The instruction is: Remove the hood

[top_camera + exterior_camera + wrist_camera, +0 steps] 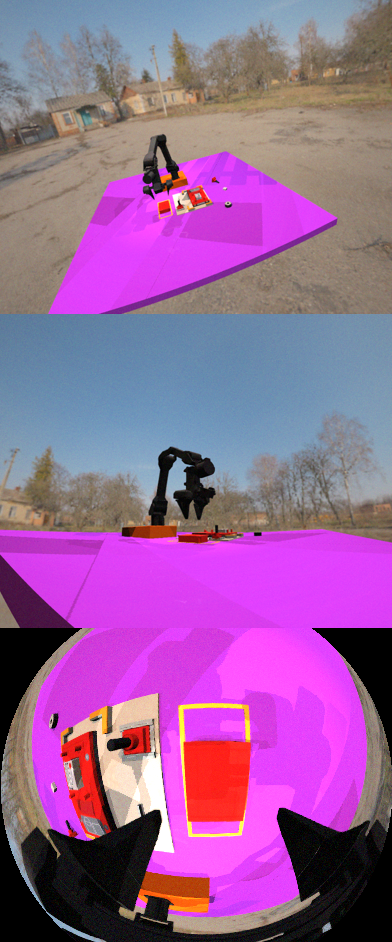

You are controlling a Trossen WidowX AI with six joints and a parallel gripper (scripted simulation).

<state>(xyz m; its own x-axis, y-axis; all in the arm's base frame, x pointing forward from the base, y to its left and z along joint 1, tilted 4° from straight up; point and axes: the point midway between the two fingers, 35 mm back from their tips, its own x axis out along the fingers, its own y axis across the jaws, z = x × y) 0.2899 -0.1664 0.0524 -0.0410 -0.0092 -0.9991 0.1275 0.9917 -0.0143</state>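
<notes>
The hood, a plain red block (164, 206) (193, 538) (217, 778), lies flat on the table inside the yellow outline of the marked area (165, 216) (214, 706). In the wrist view its right edge covers part of the outline's right line, and bare table shows inside both ends. My gripper (160, 196) (193, 519) (222, 815) is open and empty, well above the hood and touching nothing. The red toy car body (192, 195) (92, 783) sits on a pale board (150, 708) beside the marked area.
A red block with a black lever (180, 206) (136, 740) stands on the board's near end. Beyond the car lie a black and white wheel (228, 204) (53, 721), a small white piece (224, 188) and a red and black piece (214, 179). The orange arm base (181, 179) is behind.
</notes>
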